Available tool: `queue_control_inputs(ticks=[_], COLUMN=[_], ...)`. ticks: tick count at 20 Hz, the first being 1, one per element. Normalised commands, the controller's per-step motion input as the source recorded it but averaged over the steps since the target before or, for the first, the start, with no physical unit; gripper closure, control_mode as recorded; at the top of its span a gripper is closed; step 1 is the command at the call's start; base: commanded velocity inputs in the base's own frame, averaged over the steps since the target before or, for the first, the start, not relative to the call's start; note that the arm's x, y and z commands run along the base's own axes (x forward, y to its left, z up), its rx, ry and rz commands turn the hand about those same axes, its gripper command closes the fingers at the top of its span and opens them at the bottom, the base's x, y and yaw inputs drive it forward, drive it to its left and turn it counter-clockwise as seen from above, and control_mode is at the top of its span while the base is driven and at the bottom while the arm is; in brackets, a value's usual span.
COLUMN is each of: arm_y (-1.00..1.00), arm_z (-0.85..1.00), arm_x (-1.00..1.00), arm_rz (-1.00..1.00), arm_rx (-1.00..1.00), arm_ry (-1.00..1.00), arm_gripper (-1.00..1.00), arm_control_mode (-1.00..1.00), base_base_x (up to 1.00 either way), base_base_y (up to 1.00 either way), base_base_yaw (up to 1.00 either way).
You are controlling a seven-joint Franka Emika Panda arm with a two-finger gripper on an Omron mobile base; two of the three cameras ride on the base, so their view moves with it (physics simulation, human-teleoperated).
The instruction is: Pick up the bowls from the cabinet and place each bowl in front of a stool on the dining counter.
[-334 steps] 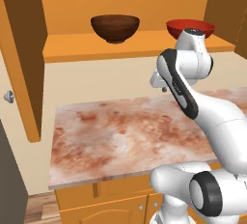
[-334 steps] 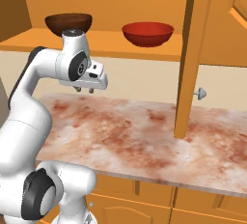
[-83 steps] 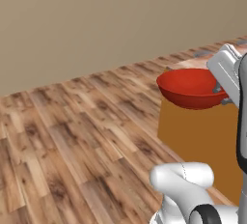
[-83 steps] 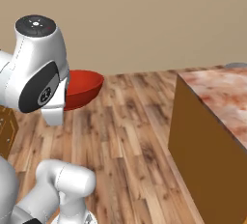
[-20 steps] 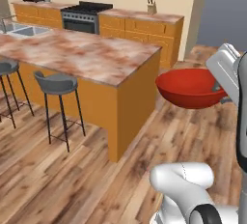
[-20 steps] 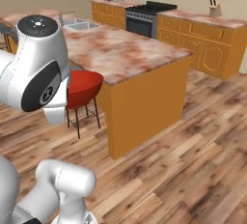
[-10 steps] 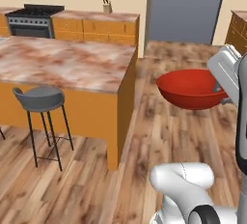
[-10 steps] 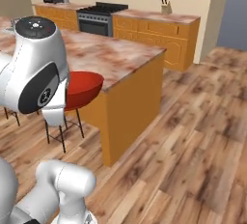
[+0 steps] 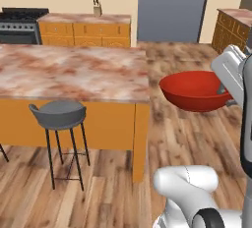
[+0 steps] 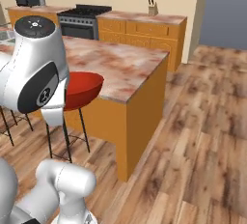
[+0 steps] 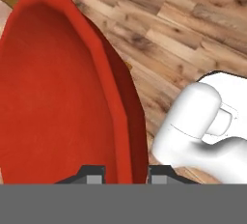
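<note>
**Red bowl held in gripper, beside the end of the dining counter**

Presently, the two-finger gripper (image 11: 123,170) is closed over the rim of the glossy red round bowl (image 9: 193,90), one dark fingertip (image 11: 90,174) inside the wall and the other outside it. The bowl is carried upright, clear of any surface, above the wood-plank floor (image 9: 182,138). In the right base view the bowl (image 10: 82,89) is partly hidden behind the white arm.

Just beyond the bowl, to its left in the left base view, stands the long dining counter with mottled reddish-pink marble top and orange wooden base (image 9: 74,74). The bowl hangs off the counter's near corner, apart from the top and roughly level with it. A grey round-seated stool on thin dark legs (image 9: 58,115) stands against the counter's near side.

Further back, a run of orange base cabinets with a marble top (image 9: 86,28) lines the wall, a knife block (image 9: 97,9) on it and a dark stove (image 9: 19,25) to its left. A tall grey panel (image 9: 172,7) stands to the right of that run.
</note>
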Motion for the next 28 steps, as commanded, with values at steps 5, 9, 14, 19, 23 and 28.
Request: queue_control_inputs(ticks=[5,9,14,19,23,28], arm_y=[0.00,0.00,0.00,0.00,0.00,0.00], arm_z=[0.00,0.00,0.00,0.00,0.00,0.00], arm_x=[0.00,0.00,0.00,0.00,0.00,0.00], arm_rz=[0.00,0.00,0.00,0.00,0.00,0.00], arm_rx=[0.00,0.00,0.00,0.00,0.00,0.00], arm_ry=[0.00,0.00,0.00,0.00,0.00,0.00], arm_gripper=[1.00,1.00,1.00,1.00,1.00,1.00], arm_control_mode=[1.00,1.00,1.00,1.00,1.00,1.00], base_base_x=[0.80,0.88,0.35,0.38,0.64,0.77], base_base_y=[1.00,1.00,1.00,0.85,0.57,0.52], base_base_yaw=[-0.32,-0.32,-0.30,-0.23,-0.16,-0.13])
